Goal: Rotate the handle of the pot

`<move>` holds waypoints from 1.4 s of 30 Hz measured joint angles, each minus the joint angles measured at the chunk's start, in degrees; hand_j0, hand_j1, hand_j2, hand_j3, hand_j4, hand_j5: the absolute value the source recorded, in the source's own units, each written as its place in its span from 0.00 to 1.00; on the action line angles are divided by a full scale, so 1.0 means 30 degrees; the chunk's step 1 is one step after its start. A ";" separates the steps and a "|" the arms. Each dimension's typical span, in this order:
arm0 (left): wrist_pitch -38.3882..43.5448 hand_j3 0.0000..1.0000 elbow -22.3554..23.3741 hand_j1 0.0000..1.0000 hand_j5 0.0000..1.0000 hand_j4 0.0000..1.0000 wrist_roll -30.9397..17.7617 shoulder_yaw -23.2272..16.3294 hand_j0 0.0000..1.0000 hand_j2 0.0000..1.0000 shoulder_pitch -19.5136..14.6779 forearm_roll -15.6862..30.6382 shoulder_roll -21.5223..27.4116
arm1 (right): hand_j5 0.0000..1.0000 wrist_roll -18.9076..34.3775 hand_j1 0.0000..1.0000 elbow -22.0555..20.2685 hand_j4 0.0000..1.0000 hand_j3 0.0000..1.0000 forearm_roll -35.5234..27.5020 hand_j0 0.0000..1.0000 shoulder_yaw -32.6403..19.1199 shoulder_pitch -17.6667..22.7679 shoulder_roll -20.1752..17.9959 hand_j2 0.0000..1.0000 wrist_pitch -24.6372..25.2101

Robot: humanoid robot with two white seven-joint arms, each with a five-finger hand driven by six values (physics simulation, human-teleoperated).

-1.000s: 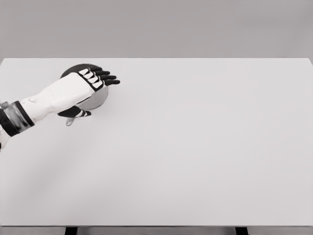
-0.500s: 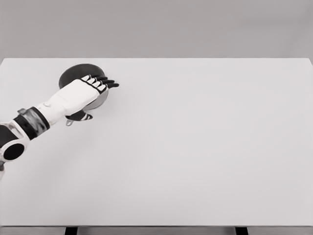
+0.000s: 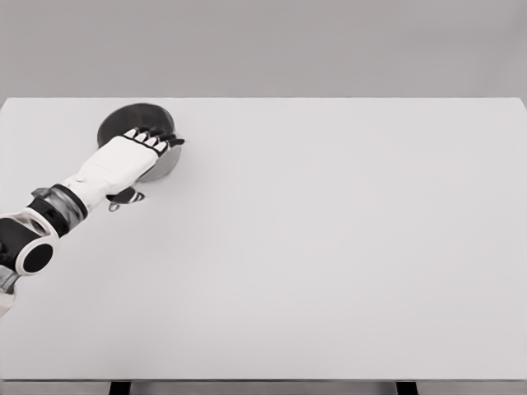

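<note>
A dark round pot (image 3: 133, 117) stands at the far left of the white table (image 3: 329, 247). Its grey handle (image 3: 115, 206) points toward the lower left, and only the tip shows from under my palm. My left hand (image 3: 156, 156) lies over the near side of the pot. Its dark fingers (image 3: 165, 137) stretch out across the rim, and the thumb (image 3: 128, 196) reaches down beside the handle. The hand looks open, with nothing closed in it. The handle's joint with the pot is hidden by the hand.
The table's left edge runs close to the pot and my forearm (image 3: 49, 210). A plain grey wall stands behind the table.
My left arm has dropped and its forearm has swung to the right and toward the near side, bringing the elbow into view. The hand slid slightly left over the pot, and more of the pot's top shows.
</note>
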 measured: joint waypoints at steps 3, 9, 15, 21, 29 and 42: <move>0.0494 1.00 0.0001 1.00 1.00 1.00 0.0006 -0.0012 1.00 1.00 0.0059 -0.0171 0.0010 | 1.00 -0.0001 1.00 0.0000 1.00 1.00 0.0000 1.00 0.0000 0.0000 0.0000 1.00 0.0001; 0.0925 1.00 -0.0065 1.00 1.00 1.00 0.0010 0.0010 1.00 1.00 0.0117 -0.0279 0.0164 | 1.00 0.0000 1.00 0.0000 1.00 1.00 0.0000 1.00 0.0000 0.0000 0.0000 1.00 0.0002; 0.1034 1.00 -0.0060 1.00 1.00 1.00 0.0011 0.0180 1.00 1.00 0.0117 -0.0489 0.0242 | 1.00 -0.0001 1.00 0.0000 1.00 1.00 0.0000 1.00 0.0000 0.0000 0.0000 1.00 -0.0004; 0.1069 1.00 0.0009 1.00 1.00 1.00 0.0011 0.0304 1.00 1.00 0.0058 -0.0523 0.0383 | 1.00 0.0000 1.00 0.0000 1.00 1.00 0.0000 1.00 0.0000 0.0000 0.0000 1.00 0.0002; 0.1399 1.00 0.0116 1.00 1.00 1.00 0.0011 0.0804 1.00 1.00 0.0117 -0.0520 0.0958 | 1.00 0.0001 1.00 0.0000 1.00 1.00 0.0000 1.00 0.0000 0.0000 0.0000 1.00 0.0007; 0.2084 1.00 0.1235 1.00 1.00 1.00 0.0011 0.0932 1.00 1.00 -0.0205 -0.0541 0.1129 | 1.00 0.0001 1.00 0.0000 1.00 1.00 0.0000 1.00 0.0000 0.0000 0.0000 1.00 -0.0006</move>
